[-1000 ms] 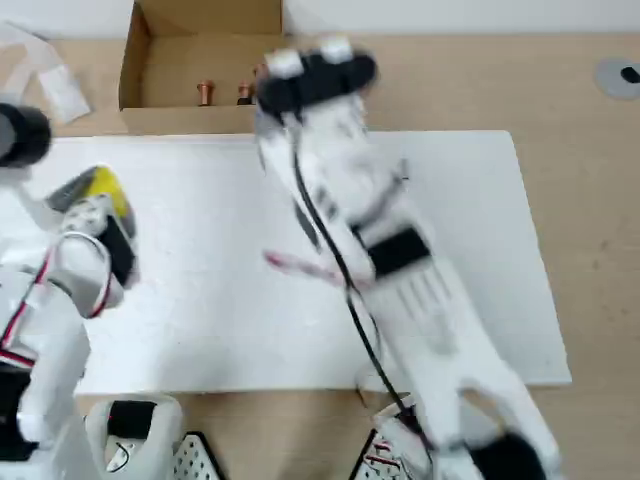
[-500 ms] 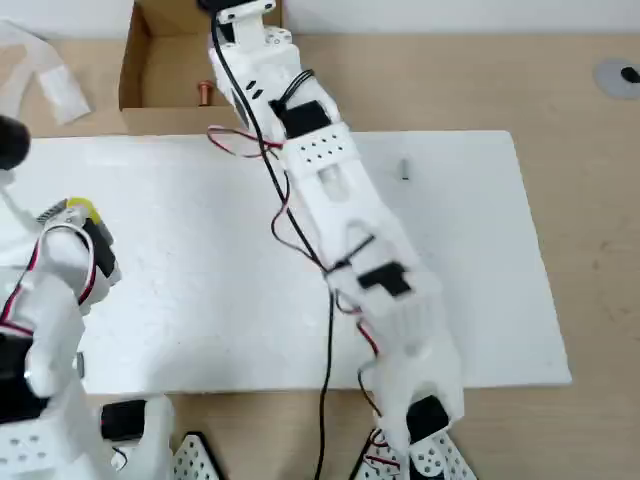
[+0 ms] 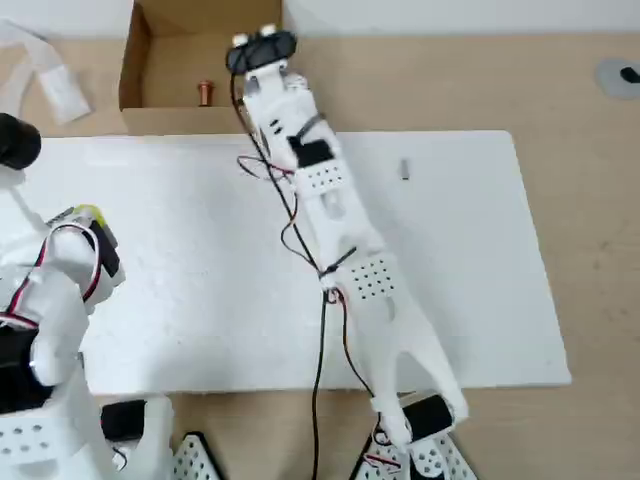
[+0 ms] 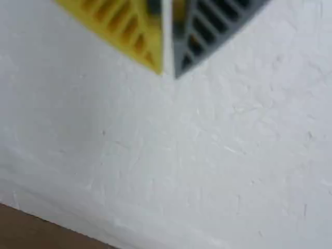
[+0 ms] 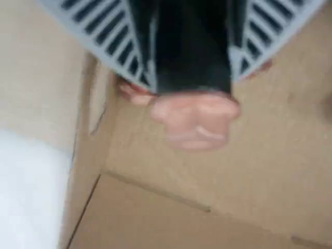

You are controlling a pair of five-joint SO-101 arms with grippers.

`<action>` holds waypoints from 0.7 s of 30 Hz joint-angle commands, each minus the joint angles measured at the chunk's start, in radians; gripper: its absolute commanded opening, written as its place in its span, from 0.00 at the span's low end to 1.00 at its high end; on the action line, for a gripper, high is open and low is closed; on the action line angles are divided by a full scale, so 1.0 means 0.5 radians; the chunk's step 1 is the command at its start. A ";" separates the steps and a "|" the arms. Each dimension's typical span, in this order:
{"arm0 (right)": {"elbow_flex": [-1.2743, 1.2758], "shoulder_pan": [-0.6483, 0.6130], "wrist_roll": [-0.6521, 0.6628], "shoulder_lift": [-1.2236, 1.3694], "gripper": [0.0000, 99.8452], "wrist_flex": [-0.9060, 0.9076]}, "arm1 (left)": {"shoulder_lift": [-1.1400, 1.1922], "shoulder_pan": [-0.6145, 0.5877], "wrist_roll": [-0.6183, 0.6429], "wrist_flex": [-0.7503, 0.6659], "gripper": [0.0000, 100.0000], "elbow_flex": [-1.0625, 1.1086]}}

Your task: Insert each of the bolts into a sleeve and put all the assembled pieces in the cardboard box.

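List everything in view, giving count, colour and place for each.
cardboard box: one, brown, on the table beyond the foam board's far edge
held piece: one, black sleeve with a copper end, in the right gripper over the box
copper pieces: at least two, copper, inside the box
small item: one, grey, on the board's far right part; too small to identify
foam board: one, white, on the table
table: one, light wood
disc: one, grey, far right corner of the table
plastic strips: a few, whitish, far left corner
left gripper: yellow and grey, shut, above the board
right gripper: grey, shut on the held piece
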 commanded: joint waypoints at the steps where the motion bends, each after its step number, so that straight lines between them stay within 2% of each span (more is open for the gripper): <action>1: -0.269 0.020 0.043 0.038 0.10 0.089 | -0.014 -0.003 -0.193 0.086 0.01 -0.015; 6: -0.269 0.002 0.034 -0.054 0.31 0.451 | -0.014 -0.021 -0.301 0.196 0.01 0.000; 10: -0.275 -0.020 0.037 -0.250 0.33 0.675 | -0.014 -0.018 -0.301 0.255 0.01 0.003; 14: -0.275 -0.051 0.034 -0.707 0.26 1.227 | -0.017 -0.025 -0.362 0.261 0.01 0.043; 18: -0.265 -0.137 0.034 -1.244 0.11 2.001 | -0.167 -0.006 -0.463 0.236 0.01 0.224; 21: -0.269 -0.176 0.034 -1.447 0.00 2.351 | -0.351 -0.006 -0.503 0.123 0.01 0.436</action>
